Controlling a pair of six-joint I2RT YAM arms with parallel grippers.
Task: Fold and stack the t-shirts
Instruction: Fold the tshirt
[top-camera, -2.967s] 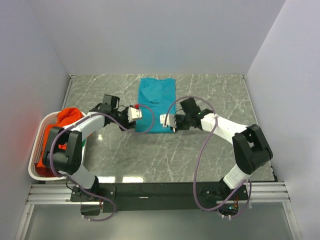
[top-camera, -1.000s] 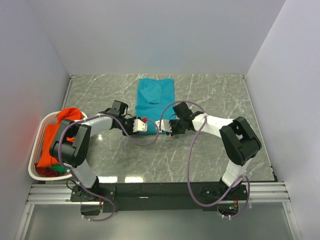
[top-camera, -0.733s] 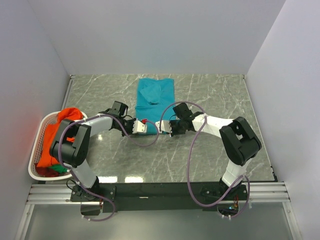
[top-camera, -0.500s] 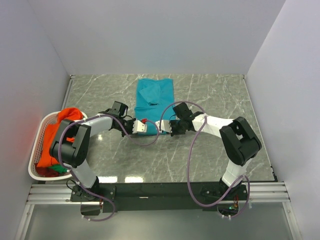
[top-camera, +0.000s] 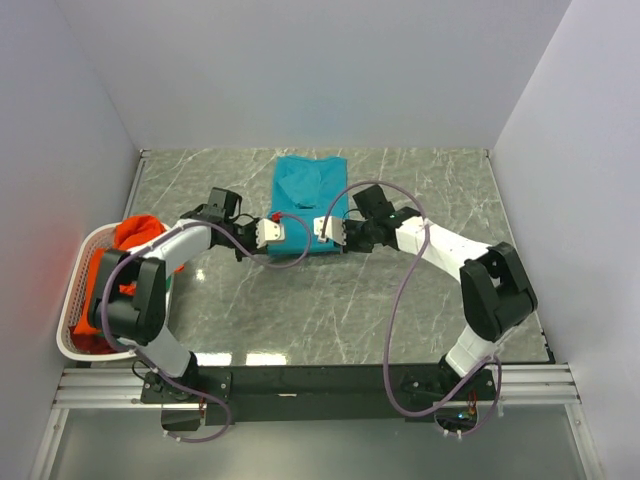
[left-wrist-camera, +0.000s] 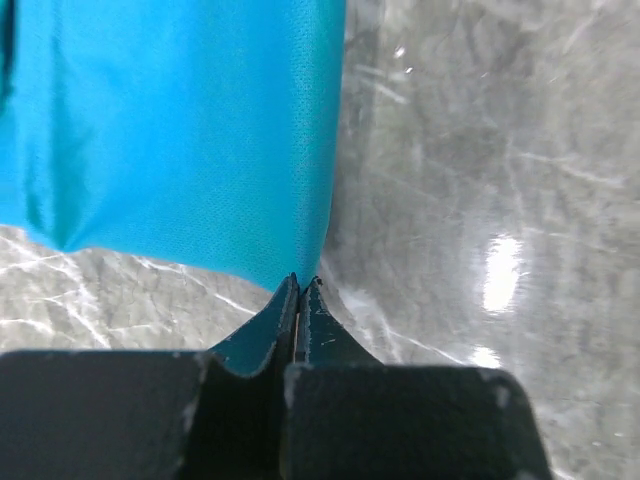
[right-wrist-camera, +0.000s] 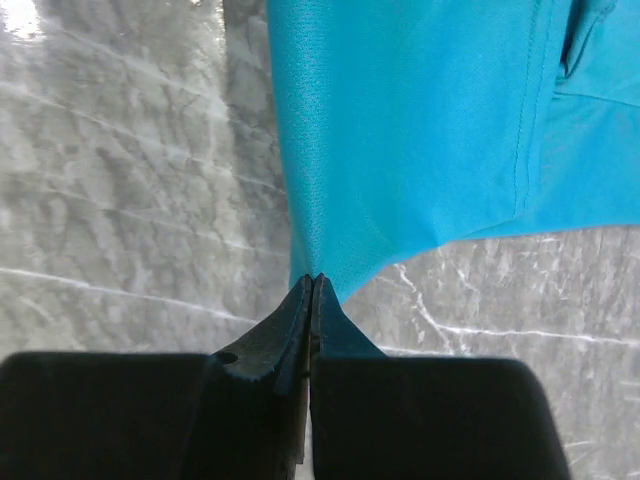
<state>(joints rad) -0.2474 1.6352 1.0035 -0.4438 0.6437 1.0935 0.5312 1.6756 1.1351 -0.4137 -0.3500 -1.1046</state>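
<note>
A teal t-shirt (top-camera: 311, 185), folded into a narrow strip, lies at the back middle of the marble table (top-camera: 420, 300). My left gripper (top-camera: 277, 236) is shut on its near left corner, and my right gripper (top-camera: 319, 235) is shut on its near right corner. In the left wrist view the closed tips of that left gripper (left-wrist-camera: 300, 281) pinch the teal t-shirt (left-wrist-camera: 180, 130) at its hem. The right wrist view shows the right gripper (right-wrist-camera: 315, 279) pinching the teal cloth (right-wrist-camera: 420, 130) the same way. An orange t-shirt (top-camera: 135, 235) sits in the basket.
A white laundry basket (top-camera: 68, 318) stands at the table's left edge, beside the left arm. Grey walls close in the table at the back and on both sides. Both arms' cables loop over the near half of the table.
Both grippers have shut on the teal t-shirt's near corners. They have then lifted the near hem a little off the table.
</note>
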